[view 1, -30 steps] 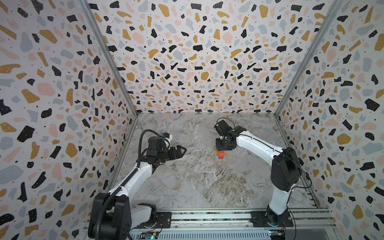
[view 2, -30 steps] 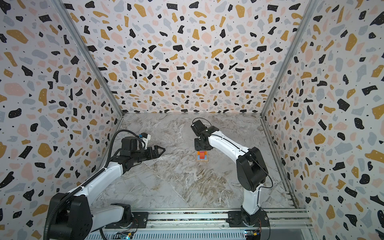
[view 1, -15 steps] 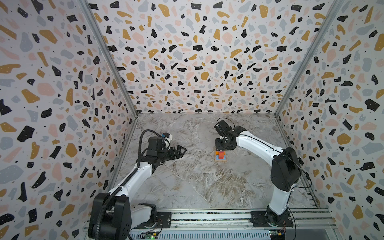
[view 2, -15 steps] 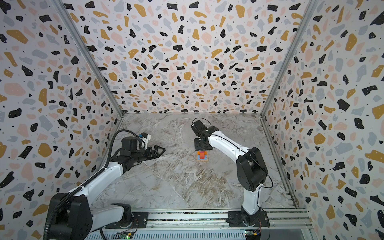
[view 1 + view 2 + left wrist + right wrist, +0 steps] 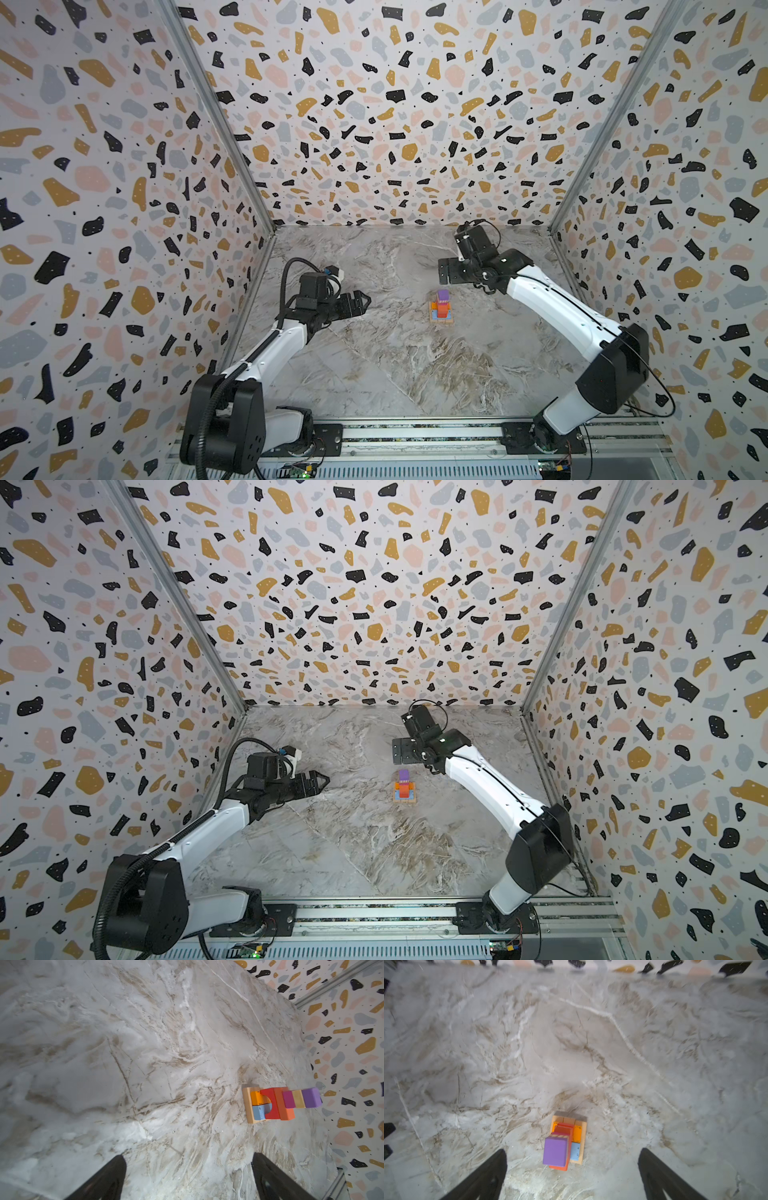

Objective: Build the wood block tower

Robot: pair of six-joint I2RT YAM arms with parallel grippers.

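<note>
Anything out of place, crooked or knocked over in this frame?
Nothing stands out. The tower stands upright on the table, purple cube on top. The left gripper and right gripper are open, clear of it.

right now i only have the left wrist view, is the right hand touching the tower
Observer: No. In both top views the right hand hangs above the tower, clear of it.
Operator: is it holding a block
Observer: No. In the right wrist view its fingers stand wide apart and bare, with only the tower showing between them, down on the table.
Operator: and the top seen from above
Observer: The purple cube shows a flat top face. A blue block and an orange block show beside it on the tan base.
</note>
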